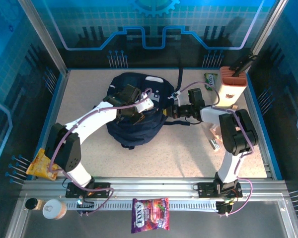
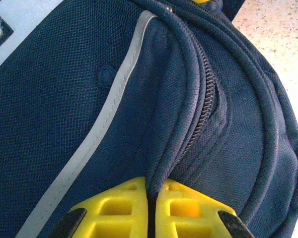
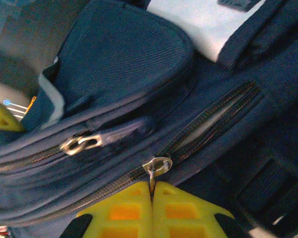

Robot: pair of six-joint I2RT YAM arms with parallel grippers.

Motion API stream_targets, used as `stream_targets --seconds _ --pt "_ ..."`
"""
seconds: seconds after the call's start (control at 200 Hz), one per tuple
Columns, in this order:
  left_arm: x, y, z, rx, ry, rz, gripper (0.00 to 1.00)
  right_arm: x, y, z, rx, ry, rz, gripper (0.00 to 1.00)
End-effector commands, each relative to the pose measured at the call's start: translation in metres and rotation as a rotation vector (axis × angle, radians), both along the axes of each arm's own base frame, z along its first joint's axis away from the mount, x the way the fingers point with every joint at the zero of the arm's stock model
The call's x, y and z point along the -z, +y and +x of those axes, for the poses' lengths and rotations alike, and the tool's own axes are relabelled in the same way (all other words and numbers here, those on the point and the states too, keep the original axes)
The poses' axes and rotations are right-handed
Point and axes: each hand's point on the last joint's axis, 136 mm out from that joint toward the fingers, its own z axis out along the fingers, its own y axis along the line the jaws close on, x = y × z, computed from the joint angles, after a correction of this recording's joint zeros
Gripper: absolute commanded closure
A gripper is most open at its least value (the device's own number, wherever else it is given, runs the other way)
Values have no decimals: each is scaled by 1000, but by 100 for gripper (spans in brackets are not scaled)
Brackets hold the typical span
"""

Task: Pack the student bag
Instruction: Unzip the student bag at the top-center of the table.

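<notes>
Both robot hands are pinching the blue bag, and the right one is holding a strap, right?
Not quite. The right gripper is shut on a metal zipper pull, not a strap; the right wrist view shows it. The left gripper does pinch the bag.

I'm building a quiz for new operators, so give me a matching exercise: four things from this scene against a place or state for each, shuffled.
1. left gripper
2. right gripper
3. purple sweet packet
4. orange packet

A. on the metal frame at the near edge
B. shut on the zip pull
C. at the table's left edge
D. shut on a fold of the student bag

Pairs: 1-D, 2-B, 3-A, 4-C
</notes>
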Motion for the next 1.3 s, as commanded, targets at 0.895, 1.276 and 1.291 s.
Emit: stream_targets --seconds 0.895,1.276,1.291 --pt "-58 -59 56 -169 0 -397 100 -49 69 -79 -76 -150 1 100" --pt "-67 -50 45 -154 -72 -403 100 -91 -7 -58 369 84 207 48" --pt "-68 -50 45 -153 -74 -405 100 -89 -10 -56 392 106 215 46"
